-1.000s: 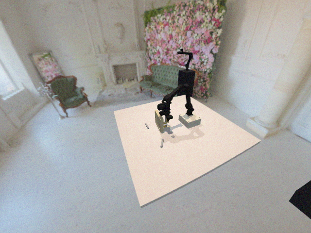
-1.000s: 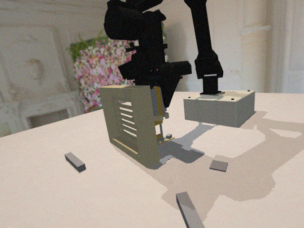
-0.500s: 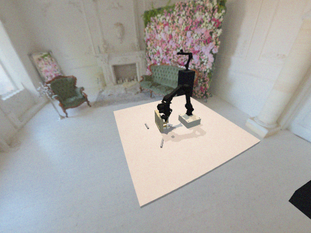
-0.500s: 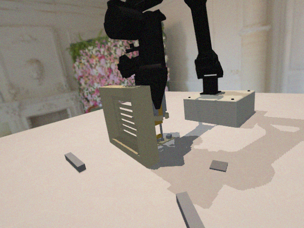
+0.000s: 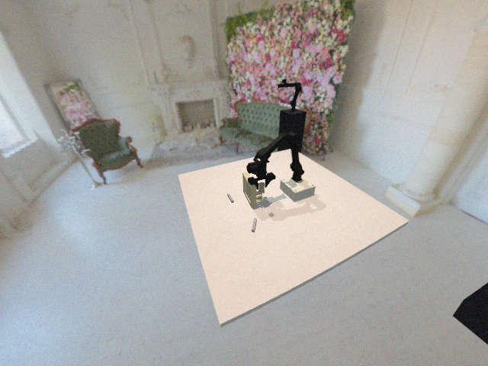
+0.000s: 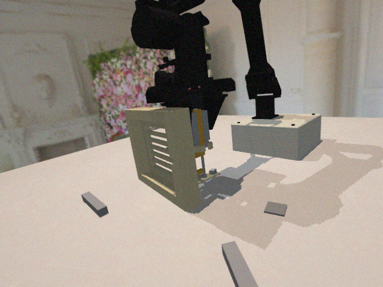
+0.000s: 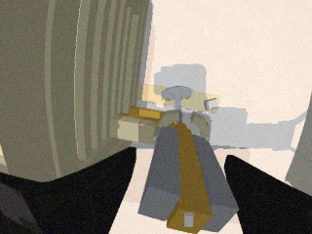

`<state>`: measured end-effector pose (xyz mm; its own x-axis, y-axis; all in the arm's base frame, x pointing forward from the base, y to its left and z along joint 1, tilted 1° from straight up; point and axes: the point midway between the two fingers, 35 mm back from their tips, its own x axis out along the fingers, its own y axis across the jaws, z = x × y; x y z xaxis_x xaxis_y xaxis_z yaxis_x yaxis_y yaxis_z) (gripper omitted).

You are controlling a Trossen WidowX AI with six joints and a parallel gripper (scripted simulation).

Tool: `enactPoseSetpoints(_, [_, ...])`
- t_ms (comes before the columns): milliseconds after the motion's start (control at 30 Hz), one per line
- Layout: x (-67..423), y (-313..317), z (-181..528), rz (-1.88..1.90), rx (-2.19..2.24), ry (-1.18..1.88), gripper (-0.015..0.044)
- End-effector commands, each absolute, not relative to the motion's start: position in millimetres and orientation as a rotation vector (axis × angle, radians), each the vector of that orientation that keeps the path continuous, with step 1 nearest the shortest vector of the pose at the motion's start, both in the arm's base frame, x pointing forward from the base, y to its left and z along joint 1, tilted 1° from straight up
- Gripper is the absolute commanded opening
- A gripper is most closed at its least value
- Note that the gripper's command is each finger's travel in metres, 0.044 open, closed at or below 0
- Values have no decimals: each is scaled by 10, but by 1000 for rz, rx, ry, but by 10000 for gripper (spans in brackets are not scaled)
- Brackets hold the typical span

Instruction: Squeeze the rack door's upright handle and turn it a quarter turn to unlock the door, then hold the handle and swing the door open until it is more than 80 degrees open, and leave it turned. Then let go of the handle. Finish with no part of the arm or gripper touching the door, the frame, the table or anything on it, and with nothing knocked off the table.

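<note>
Looking from the exterior view, you lose one fingertip of the gripper behind the cream-olive frame, and the upper arm is cut off by the picture's top edge. The nearer grey bar runs out of that same view at the bottom. In the top view, the black wrist covers part of the frame and handle, and both are small there. Your wrist view cuts off the frame on the left, and you cannot tell from these pictures whether the latch is free.

The handle is an upright block with slate-grey sides and an ochre strip down its middle. A thin grey rod shows below it in the exterior view. The louvred rack door sits about in line with the frame, so you do not have it swung wide.

You have the gripper partly open, about two thirds of the way, with nothing gripped. The handle lies between the two black fingers in your wrist view, with a gap visible on each side. It stands on the robot-base side of the frame, below the gripper's body.
</note>
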<state>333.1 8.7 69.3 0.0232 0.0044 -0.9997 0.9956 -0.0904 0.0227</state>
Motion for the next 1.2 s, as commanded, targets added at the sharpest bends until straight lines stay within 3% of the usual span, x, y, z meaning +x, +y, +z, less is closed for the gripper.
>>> enactPoseSetpoints(0, [3328, 72, 687, -1393, 1421, 1052, 294])
enactPoseSetpoints(233, [3328, 72, 687, -1445, 1474, 1009, 294])
enactPoseSetpoints(1167, [3328, 72, 687, -1445, 1474, 1009, 108])
